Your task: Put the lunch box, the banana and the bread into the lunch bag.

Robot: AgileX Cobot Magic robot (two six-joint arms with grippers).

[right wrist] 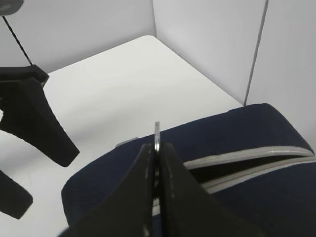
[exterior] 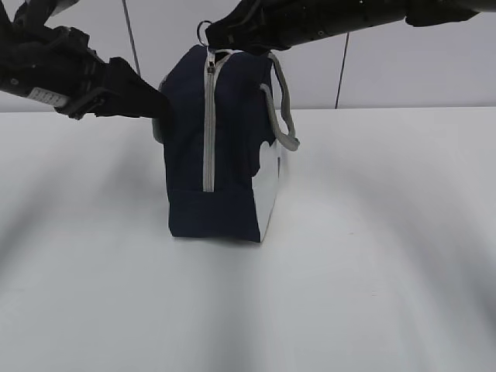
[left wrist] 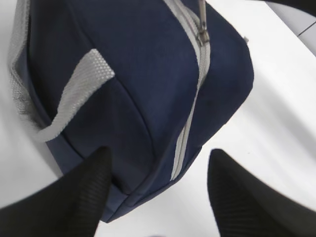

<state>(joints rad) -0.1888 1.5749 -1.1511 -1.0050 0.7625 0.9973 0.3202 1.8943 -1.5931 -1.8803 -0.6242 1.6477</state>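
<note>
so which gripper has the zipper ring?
The right gripper, shut on the metal ring zipper pull atop the lunch bag. The left gripper stands open just short of the bag's end.

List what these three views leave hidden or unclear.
- Lunch bag contents: right wrist view shows only a dark zipper gap.
- Left gripper contact with the bag: exterior view has the dark fingers overlapping the bag's end.
- Ring pull: edge-on, mostly covered by the right gripper.

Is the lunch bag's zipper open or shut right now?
Partly open: the lunch bag shows a dark gap between its zipper tracks behind the right gripper, shut on the zipper pull.
</note>
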